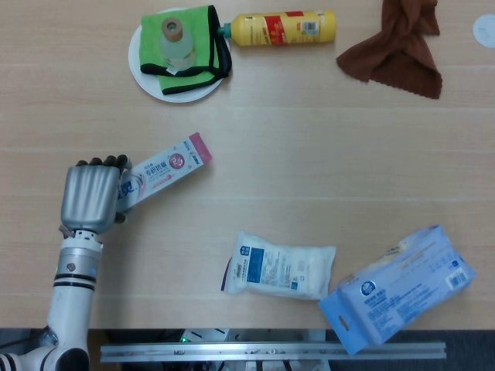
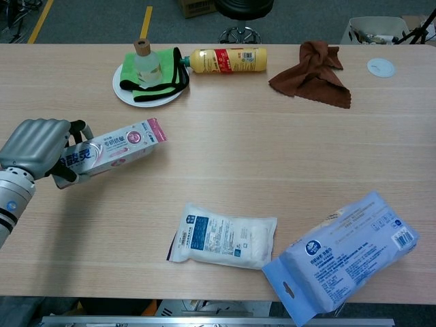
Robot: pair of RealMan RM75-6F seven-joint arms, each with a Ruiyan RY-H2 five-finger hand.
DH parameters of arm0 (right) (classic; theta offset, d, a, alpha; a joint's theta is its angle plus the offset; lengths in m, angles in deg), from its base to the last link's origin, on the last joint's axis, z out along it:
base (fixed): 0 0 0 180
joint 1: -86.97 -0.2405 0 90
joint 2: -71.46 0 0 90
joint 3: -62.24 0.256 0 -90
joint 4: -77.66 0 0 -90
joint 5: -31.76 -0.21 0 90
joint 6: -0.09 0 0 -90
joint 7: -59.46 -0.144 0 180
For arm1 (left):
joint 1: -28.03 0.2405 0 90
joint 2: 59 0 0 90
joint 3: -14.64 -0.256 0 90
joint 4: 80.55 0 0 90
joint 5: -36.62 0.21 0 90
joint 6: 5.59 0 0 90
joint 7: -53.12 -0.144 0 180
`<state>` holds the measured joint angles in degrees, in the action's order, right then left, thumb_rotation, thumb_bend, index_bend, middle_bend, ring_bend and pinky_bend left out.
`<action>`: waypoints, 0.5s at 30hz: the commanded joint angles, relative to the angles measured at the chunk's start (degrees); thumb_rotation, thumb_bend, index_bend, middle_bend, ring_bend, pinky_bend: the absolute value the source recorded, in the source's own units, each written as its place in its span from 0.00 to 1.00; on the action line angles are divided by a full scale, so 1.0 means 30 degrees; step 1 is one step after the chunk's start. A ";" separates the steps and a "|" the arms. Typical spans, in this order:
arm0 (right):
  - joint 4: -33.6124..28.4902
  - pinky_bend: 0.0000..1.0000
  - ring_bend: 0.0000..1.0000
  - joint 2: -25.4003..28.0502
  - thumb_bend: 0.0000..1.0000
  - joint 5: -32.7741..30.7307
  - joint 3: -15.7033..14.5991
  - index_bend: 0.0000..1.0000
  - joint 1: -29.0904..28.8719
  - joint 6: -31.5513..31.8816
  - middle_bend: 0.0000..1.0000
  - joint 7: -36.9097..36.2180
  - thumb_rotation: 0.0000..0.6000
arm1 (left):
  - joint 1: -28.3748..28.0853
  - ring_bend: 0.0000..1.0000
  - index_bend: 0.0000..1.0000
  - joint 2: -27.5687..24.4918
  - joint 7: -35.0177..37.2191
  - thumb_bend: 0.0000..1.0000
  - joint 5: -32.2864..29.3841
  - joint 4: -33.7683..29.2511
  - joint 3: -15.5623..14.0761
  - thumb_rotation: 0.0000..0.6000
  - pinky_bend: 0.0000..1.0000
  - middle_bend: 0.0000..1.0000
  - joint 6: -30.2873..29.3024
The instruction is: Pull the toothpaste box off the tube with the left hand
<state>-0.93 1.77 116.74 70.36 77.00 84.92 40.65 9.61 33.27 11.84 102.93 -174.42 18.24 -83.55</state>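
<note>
The white and pink toothpaste box [image 1: 162,171] [image 2: 112,151] is held off the table at the left side, its pink end pointing right and up. My left hand [image 1: 89,199] [image 2: 33,146] grips the box's near end, fingers wrapped around it. The tube itself cannot be seen from outside the box. My right hand is not in either view.
A white plate [image 1: 147,73] with a green cloth and a small bottle stands at the back left. A yellow bottle [image 1: 284,28] lies beside it. A brown cloth [image 1: 398,48] lies at the back right. A white packet [image 1: 280,265] and a blue wipes pack [image 1: 398,287] lie near the front edge.
</note>
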 commanded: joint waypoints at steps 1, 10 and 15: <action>0.0011 0.34 0.26 -0.0014 0.08 0.0006 -0.0004 0.39 0.0003 0.0002 0.34 -0.0011 1.00 | -0.0266 0.46 0.42 -0.1121 -0.1858 0.06 0.0768 -0.0873 -0.0163 1.00 0.50 0.51 -0.0669; 0.0001 0.34 0.26 -0.0058 0.08 0.0028 0.0004 0.39 -0.0025 -0.0020 0.34 -0.0004 1.00 | -0.0713 0.47 0.42 -0.2823 -0.6144 0.06 0.2914 -0.1246 -0.0575 1.00 0.51 0.52 -0.2044; -0.0096 0.34 0.26 -0.0020 0.08 0.0029 0.0008 0.39 -0.0035 -0.0039 0.34 0.0074 1.00 | -0.0976 0.47 0.42 -0.3841 -0.7132 0.06 0.4032 -0.1442 -0.0898 1.00 0.51 0.52 -0.1877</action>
<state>-1.22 1.70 116.82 70.38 76.90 84.81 40.88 7.11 22.77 -8.82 114.23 -178.36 15.99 -89.26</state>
